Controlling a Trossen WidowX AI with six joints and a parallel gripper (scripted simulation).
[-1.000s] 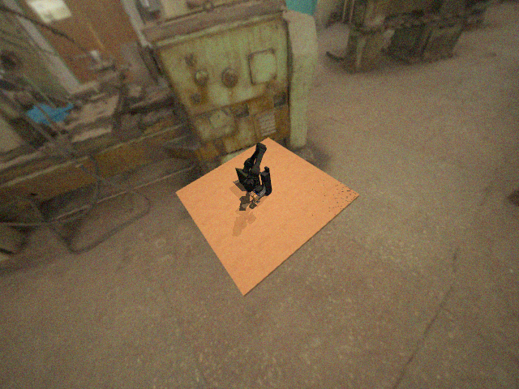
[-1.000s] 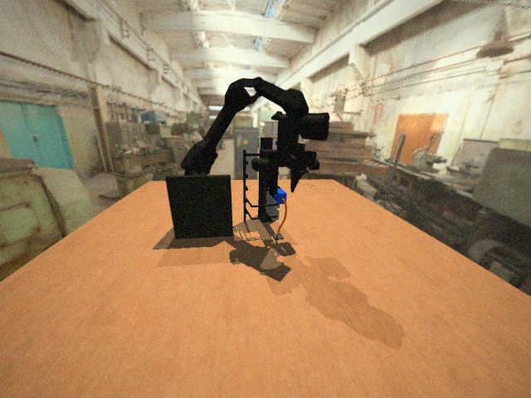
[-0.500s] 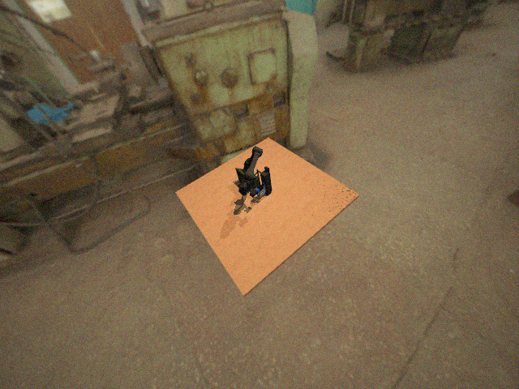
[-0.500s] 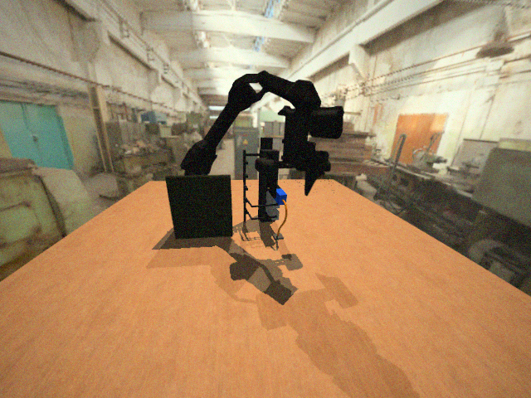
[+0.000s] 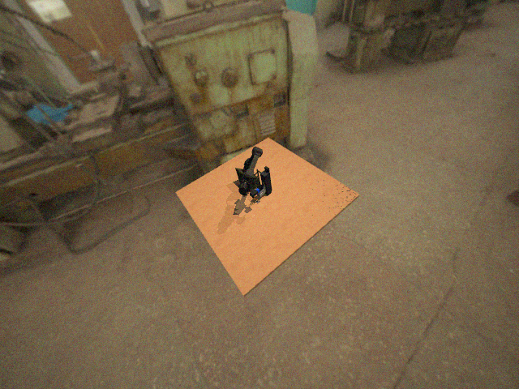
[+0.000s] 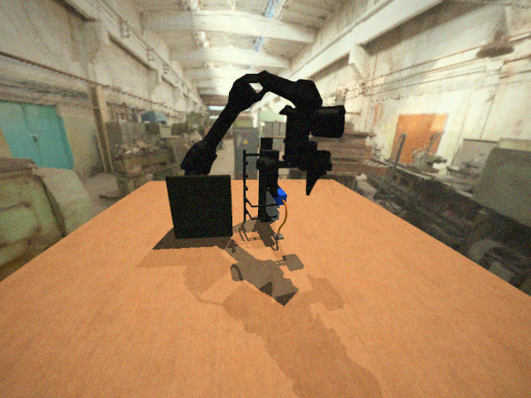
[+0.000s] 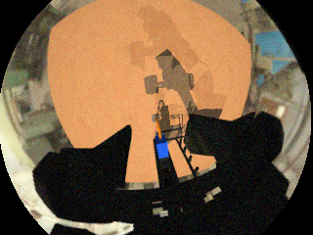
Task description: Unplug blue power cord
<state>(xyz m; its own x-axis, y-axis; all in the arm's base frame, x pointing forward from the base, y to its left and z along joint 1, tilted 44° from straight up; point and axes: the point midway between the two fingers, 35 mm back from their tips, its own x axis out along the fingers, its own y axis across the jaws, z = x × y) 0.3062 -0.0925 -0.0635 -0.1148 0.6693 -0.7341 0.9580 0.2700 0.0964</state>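
Blue plug (image 5: 255, 192) and power strip (image 5: 265, 181) too small in top view, plug seating indiscernible.

One blue plug (image 6: 280, 196), one power strip (image 6: 268, 184)

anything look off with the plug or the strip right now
Nothing stands out. The blue plug sits against the side of the upright strip, its orange cord curving down to the table. The gripper hangs open above and beside the plug, touching nothing.
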